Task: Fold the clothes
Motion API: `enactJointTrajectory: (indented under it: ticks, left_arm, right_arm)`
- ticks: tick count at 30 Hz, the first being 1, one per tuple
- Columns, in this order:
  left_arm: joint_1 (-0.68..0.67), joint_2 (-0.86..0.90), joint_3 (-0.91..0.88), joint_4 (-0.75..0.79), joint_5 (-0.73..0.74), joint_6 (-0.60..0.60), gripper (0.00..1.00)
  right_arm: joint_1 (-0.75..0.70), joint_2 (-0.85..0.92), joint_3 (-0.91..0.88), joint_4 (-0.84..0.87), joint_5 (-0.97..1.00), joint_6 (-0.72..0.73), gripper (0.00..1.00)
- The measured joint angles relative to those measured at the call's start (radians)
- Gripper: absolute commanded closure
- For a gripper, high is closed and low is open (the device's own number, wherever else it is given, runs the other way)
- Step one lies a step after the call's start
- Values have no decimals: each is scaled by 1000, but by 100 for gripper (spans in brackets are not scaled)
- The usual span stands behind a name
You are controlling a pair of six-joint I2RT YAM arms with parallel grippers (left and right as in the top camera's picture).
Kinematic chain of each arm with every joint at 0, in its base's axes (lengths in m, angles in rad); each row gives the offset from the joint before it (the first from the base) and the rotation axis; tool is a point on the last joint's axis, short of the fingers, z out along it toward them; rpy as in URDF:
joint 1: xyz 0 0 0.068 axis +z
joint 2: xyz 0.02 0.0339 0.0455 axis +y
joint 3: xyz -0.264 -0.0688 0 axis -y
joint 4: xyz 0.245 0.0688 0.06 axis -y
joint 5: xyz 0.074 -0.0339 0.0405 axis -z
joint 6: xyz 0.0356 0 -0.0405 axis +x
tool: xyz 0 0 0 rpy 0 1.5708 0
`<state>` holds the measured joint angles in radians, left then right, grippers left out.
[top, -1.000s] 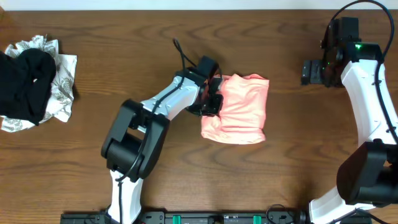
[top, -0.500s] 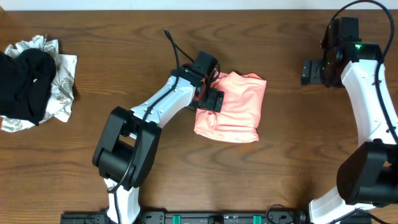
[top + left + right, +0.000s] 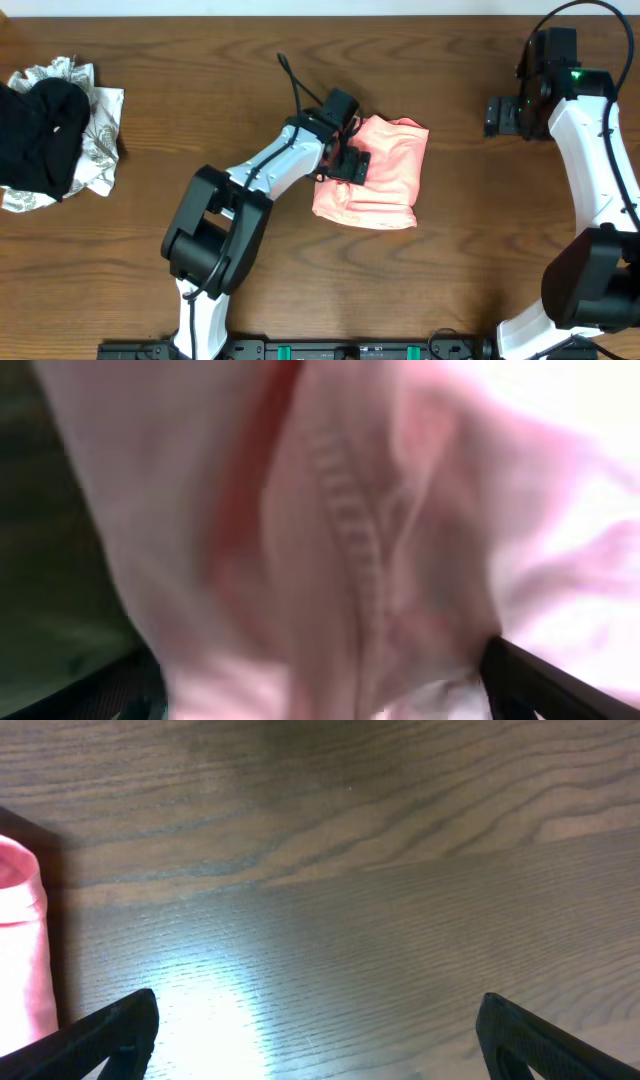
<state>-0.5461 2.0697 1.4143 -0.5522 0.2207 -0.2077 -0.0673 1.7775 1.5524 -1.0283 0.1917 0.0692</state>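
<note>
The clothes (image 3: 385, 175), a salmon-pink shirt, lie folded into a compact bundle at the middle of the table. My left gripper (image 3: 346, 160) rests at the bundle's left edge and is open. In the left wrist view, pink fabric (image 3: 330, 510) with a stitched seam fills the space between the two spread fingertips of the left gripper (image 3: 320, 695). Whether the cloth touches them I cannot tell. My right gripper (image 3: 502, 115) hovers far right, open, with only bare wood between the fingers of the right gripper (image 3: 320, 1040). A strip of the clothes (image 3: 20, 940) shows at that view's left edge.
A heap of black and white patterned cloth (image 3: 55, 130) sits at the table's left edge. The brown wooden table (image 3: 480, 250) surrounds the pink bundle. The left arm reaches diagonally from the near edge up to the bundle.
The left gripper was shut on the shirt's left edge and dragged it slightly left, then opened and let go. It has since shifted a little right. The right arm has not moved.
</note>
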Motion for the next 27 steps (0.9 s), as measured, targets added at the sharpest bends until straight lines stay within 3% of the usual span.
enactJointTrajectory:
  ticks: [5,6,9,12,27]
  left_arm:
    - [-6,0,0,2,12,0,1]
    - [-6,0,0,2,12,0,6]
    - [-6,1,0,2,13,-6,40]
    - [-6,8,-1,0,13,2,92]
    - [22,-19,0,-46,20,59,94]
  right_arm:
    - [0,0,0,0,0,0,1]
    - [0,0,0,0,0,0,1]
    - [0,0,0,0,0,0,1]
    - [0,0,0,0,0,0,1]
    - [0,0,0,0,0,0,1]
